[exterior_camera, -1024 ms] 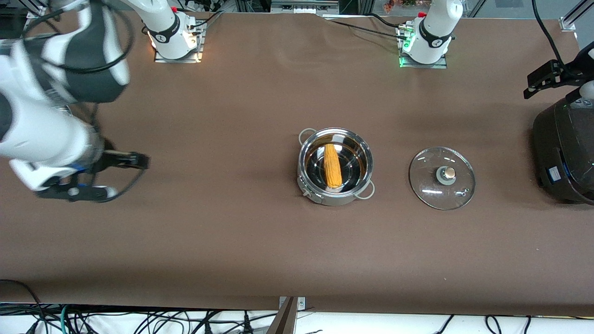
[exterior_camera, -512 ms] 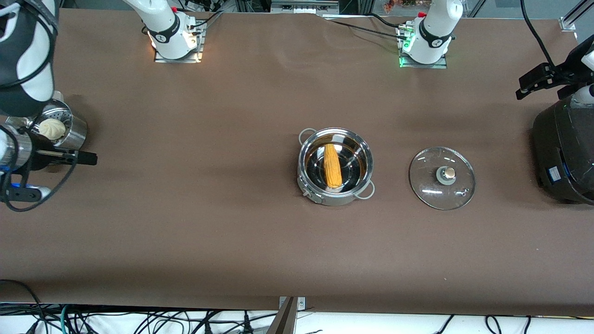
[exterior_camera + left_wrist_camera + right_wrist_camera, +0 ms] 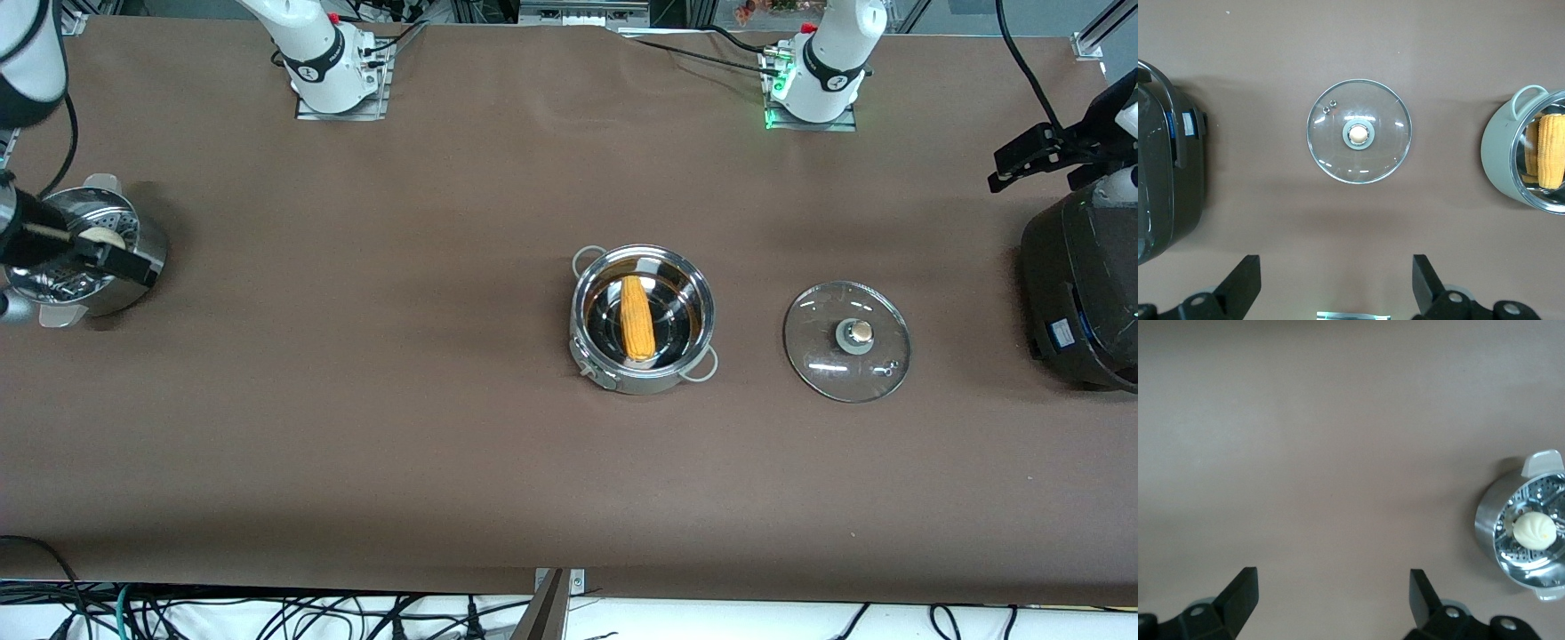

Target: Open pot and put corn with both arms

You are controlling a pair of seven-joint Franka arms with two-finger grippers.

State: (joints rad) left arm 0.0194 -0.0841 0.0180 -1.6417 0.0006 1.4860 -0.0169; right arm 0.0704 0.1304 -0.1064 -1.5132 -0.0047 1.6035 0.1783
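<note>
The shiny steel pot (image 3: 622,377) stands open at the table's middle, and the yellow-orange corn (image 3: 637,317) lies inside it. Its glass lid (image 3: 846,341) with a pale-topped knob lies flat on the table beside it, toward the left arm's end. My left gripper (image 3: 1022,160) is open and empty, high over the table near the lid. Its wrist view shows the lid (image 3: 1359,131), the pot (image 3: 1498,157) and the corn (image 3: 1551,150) below the open gripper (image 3: 1336,287). My right gripper (image 3: 120,262) is open and empty high over the table beside the steamer pot, with bare table below it in its wrist view (image 3: 1333,600).
A big black rice cooker (image 3: 1080,293) stands at the left arm's end, also in the left wrist view (image 3: 1168,173). A steel perforated steamer pot (image 3: 147,240) with a white bun (image 3: 1535,530) stands at the right arm's end. Brown cloth covers the table.
My right arm has swung away from the table's middle toward its own end, and its gripper now hangs over the table beside the steamer pot. The left gripper, pot, corn and lid have barely moved.
</note>
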